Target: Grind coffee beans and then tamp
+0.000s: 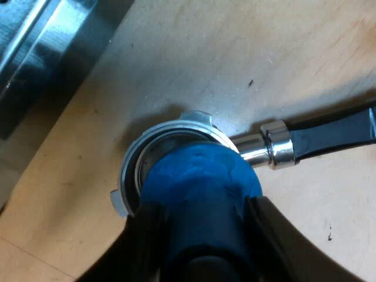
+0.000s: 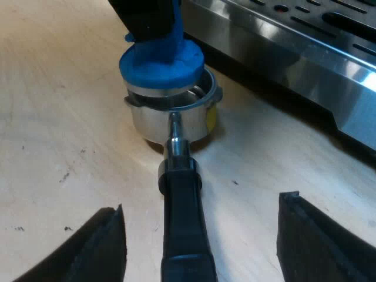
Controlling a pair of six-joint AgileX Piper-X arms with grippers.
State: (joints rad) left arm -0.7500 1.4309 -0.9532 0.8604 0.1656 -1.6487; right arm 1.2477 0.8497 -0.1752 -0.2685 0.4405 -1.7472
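The metal holder (image 1: pixel 132 161) stands on the wooden table with its dark handle (image 1: pixel 338 134) stretched out flat. A blue tamper (image 1: pixel 202 185) is held just above the holder's basket, and my left gripper (image 1: pixel 200 235) is shut on it from above. From the other arm I see the same holder (image 2: pixel 170 120) with the blue tamper (image 2: pixel 161 64) held above its rim, the left gripper (image 2: pixel 147 17) gripping the tamper's top. My right gripper (image 2: pixel 202 244) is open, its fingers (image 2: pixel 97 247) spread on either side of the holder's handle (image 2: pixel 185 229) without touching it.
The espresso machine's steel drip tray (image 2: pixel 305 53) runs close beside the holder. Its metal base (image 1: pixel 41 53) also lies near the holder's rim. Bare wooden table (image 1: pixel 247 53) surrounds the holder on the other sides.
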